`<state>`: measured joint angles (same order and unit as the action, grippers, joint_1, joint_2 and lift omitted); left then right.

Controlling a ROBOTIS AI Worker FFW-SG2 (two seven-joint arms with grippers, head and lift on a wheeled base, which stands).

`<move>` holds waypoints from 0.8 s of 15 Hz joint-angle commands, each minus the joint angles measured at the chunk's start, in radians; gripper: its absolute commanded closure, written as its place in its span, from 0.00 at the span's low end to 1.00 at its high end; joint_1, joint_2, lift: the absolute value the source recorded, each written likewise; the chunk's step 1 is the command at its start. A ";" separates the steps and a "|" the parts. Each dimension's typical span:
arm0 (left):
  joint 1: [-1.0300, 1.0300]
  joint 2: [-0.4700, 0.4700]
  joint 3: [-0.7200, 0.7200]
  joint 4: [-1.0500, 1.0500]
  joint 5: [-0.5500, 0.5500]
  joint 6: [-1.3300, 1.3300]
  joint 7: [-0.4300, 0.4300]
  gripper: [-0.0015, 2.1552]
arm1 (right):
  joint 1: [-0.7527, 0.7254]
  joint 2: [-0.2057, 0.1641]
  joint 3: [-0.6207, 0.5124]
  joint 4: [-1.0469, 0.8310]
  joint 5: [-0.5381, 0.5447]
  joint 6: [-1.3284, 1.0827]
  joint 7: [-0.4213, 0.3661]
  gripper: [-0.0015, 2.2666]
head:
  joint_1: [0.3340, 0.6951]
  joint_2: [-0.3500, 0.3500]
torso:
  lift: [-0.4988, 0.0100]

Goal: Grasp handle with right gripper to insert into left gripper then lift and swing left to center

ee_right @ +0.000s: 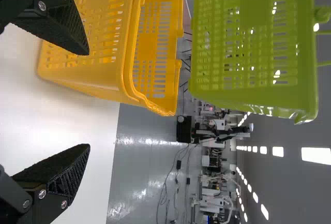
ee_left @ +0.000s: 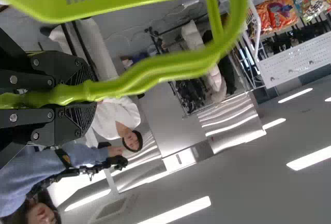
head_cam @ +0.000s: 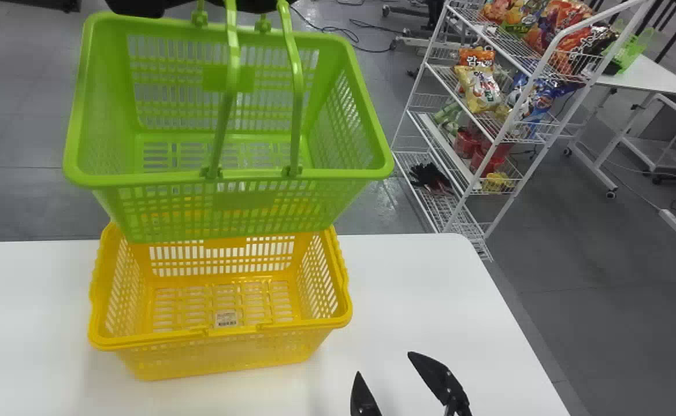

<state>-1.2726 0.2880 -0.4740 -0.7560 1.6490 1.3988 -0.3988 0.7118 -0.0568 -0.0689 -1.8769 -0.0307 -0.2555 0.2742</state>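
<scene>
"Plenty of room for the right gripper (head_cam: 383, 363) over the open tabletop (head_cam: 419, 277), right of the yellow basket (head_cam: 338, 323)!"

"But look above: the green basket (head_cam: 242, 200) hangs over the yellow one's far side, blocking the way down there!"

"Just a narrow gap between the two!"

"And raised handles (head_cam: 232, 52) cross the green opening, with space either side!"

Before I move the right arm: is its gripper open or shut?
Open: the right gripper has its fingers wide apart, gripping nothing.
</scene>
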 commanded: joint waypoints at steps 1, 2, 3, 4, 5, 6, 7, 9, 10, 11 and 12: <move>-0.016 0.063 -0.015 0.001 0.000 -0.001 -0.002 0.89 | 0.000 0.000 0.001 -0.001 0.000 0.000 0.000 0.09 | 0.93 0.12 | 0.80; -0.021 0.102 -0.020 0.001 0.002 -0.001 -0.003 0.89 | 0.000 -0.001 0.003 -0.001 0.000 0.000 0.000 0.09 | 0.93 0.16 | 0.80; -0.030 0.135 -0.032 0.001 0.005 -0.001 -0.009 0.89 | 0.000 -0.001 0.003 -0.001 0.000 0.000 0.000 0.09 | 0.92 0.18 | 0.80; -0.039 0.181 -0.034 0.007 0.006 -0.001 -0.012 0.89 | 0.000 -0.001 0.004 -0.001 0.000 0.000 0.000 0.09 | 0.92 0.21 | 0.80; -0.047 0.223 -0.040 0.007 0.006 -0.001 -0.017 0.89 | 0.000 -0.001 0.004 -0.001 0.002 0.000 0.000 0.09 | 0.92 0.24 | 0.80; -0.054 0.264 -0.051 0.007 0.006 -0.004 -0.023 0.89 | 0.000 -0.001 0.008 -0.001 0.002 0.000 0.000 0.09 | 0.91 0.27 | 0.80; -0.056 0.310 -0.051 0.007 0.006 -0.004 -0.032 0.89 | 0.000 -0.003 0.009 -0.002 0.002 0.000 0.000 0.09 | 0.91 0.31 | 0.80; -0.062 0.395 -0.063 0.007 0.006 -0.001 -0.049 0.89 | 0.000 -0.003 0.012 -0.002 0.002 0.000 0.000 0.09 | 0.89 0.41 | 0.80; -0.059 0.441 -0.064 0.003 0.006 0.003 -0.060 0.89 | 0.000 -0.005 0.014 -0.002 0.002 0.000 0.000 0.09 | 0.89 0.45 | 0.80; -0.054 0.481 -0.066 0.001 0.006 0.009 -0.068 0.89 | -0.002 -0.006 0.014 -0.002 0.002 0.003 0.000 0.09 | 0.89 0.48 | 0.80; -0.048 0.522 -0.066 0.000 0.006 0.015 -0.075 0.89 | -0.003 -0.008 0.015 -0.002 0.002 0.006 0.000 0.09 | 0.89 0.52 | 0.80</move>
<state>-1.3289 0.7514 -0.5389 -0.7535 1.6552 1.4062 -0.4697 0.7107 -0.0620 -0.0549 -1.8792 -0.0291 -0.2527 0.2745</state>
